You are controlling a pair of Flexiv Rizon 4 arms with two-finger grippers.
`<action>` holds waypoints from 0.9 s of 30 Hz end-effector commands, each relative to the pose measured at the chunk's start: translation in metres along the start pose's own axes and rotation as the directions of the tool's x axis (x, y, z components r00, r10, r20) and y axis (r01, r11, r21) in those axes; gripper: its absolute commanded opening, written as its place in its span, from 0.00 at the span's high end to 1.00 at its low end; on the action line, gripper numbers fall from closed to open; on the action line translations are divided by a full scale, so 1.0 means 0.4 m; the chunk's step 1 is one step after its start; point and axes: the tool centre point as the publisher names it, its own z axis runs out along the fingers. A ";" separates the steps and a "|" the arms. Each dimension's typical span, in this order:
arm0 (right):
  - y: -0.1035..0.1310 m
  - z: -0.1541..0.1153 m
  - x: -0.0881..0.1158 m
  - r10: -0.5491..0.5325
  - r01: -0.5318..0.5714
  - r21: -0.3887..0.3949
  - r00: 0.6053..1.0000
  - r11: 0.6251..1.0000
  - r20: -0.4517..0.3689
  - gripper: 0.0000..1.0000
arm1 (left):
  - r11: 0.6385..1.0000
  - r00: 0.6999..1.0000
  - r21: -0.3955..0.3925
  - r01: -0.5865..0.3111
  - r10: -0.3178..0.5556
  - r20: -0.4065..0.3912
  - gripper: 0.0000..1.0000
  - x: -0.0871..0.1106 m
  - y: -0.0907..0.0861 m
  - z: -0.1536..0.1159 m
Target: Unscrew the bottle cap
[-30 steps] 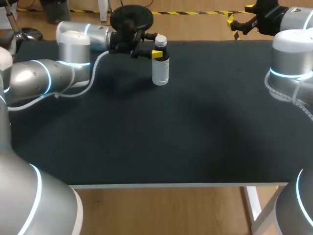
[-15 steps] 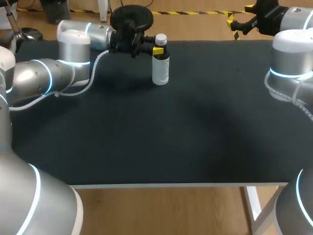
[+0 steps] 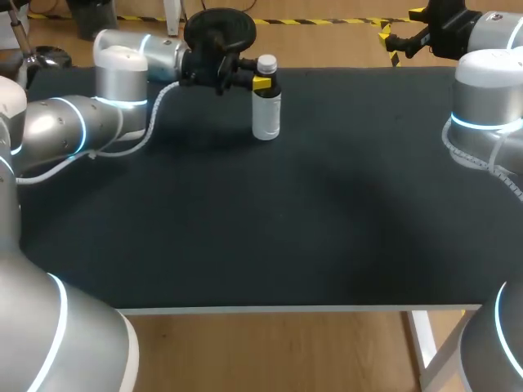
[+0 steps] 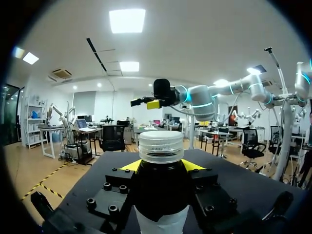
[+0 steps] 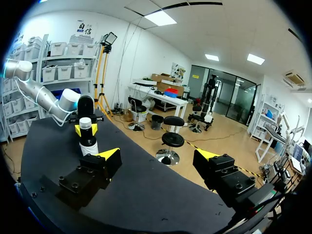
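A bottle (image 3: 266,110) with a white label, dark shoulder and clear ribbed cap (image 3: 266,64) stands upright near the table's far edge. My left gripper (image 3: 260,82) comes in level from the left and is shut on the dark neck just under the cap. In the left wrist view the bottle (image 4: 161,195) fills the space between the yellow fingertips (image 4: 129,165), and the cap (image 4: 161,145) rises above them. My right gripper (image 3: 400,37) hangs open beyond the far right edge, well away from the bottle. The right wrist view shows that gripper (image 5: 158,156) with nothing in it and the bottle (image 5: 88,141) far ahead.
The black table (image 3: 327,204) bears nothing else. A black round stool (image 3: 219,28) stands just behind the far edge, close to my left wrist. My right arm's base (image 3: 486,98) stands at the right side.
My left gripper's fingers have come together onto the bottle's neck. The bottle has shifted slightly to the left and back. My right arm has kept still.
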 end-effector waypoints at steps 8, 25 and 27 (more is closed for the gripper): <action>0.000 -0.002 0.000 0.000 0.000 0.000 1.000 1.000 -0.001 0.00 | 1.000 0.994 0.007 -0.009 0.010 -0.112 1.00 -0.008 0.011 -0.010; 0.000 -0.002 0.000 0.000 0.000 0.000 1.000 1.000 -0.001 0.00 | 1.000 0.994 0.018 -0.025 0.027 -0.103 1.00 -0.003 0.025 -0.021; 0.000 -0.002 0.000 0.000 0.000 0.000 1.000 1.000 -0.001 0.00 | 1.000 0.994 0.018 -0.025 0.027 -0.103 1.00 -0.003 0.024 -0.021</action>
